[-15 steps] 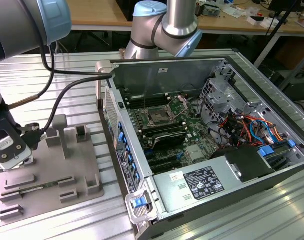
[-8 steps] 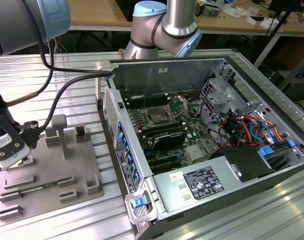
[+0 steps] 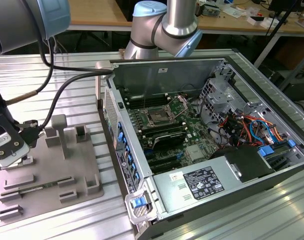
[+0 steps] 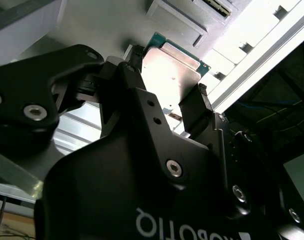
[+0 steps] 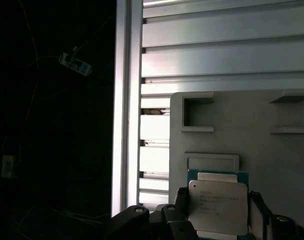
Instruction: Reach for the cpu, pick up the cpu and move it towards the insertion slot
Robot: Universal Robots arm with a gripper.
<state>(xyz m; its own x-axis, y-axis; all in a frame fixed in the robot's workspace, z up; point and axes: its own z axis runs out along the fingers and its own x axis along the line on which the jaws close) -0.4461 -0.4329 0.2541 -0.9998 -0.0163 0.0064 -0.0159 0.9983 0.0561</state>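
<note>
While we hang low over the tray, this is our reading, claw first.

Claw [image 4: 167, 80]: narrow, closed in on the cpu; we judge the chip gripped.
Fingers [image 4: 196, 102]: one on each of two opposite edges of the chip, touching it as far as both wrist views show.
Cpu [image 5: 218, 205]: flat between the fingers, its pale metal top facing the wrist, a green rim showing around it.
Lift: the chip hangs clear of the tray.
Long axis: none to speak of; the chip is near square, and the grip spans one full width.
Tray [image 3: 46, 185]: grey, with raised blocks, right beneath us at 9 o'clock in the exterior view, lying on the table [image 3: 66, 220].
Slot [image 3: 157, 118]: inside the open case, at about 3 o'clock from us in the exterior view, a shade toward 2, and well apart.
Lever [image 3: 184, 102]: thin wire just beside the slot, at about 1 o'clock of it.
Case [image 3: 162, 65]: its near wall, the one with blue tabs, stands between tray and slot and rises above both.
Arm: only one on this rig, so nearness is no question.
Stage: reach done and grasp made, in our judgement; the chip is over the tray, not yet near the slot.
</note>
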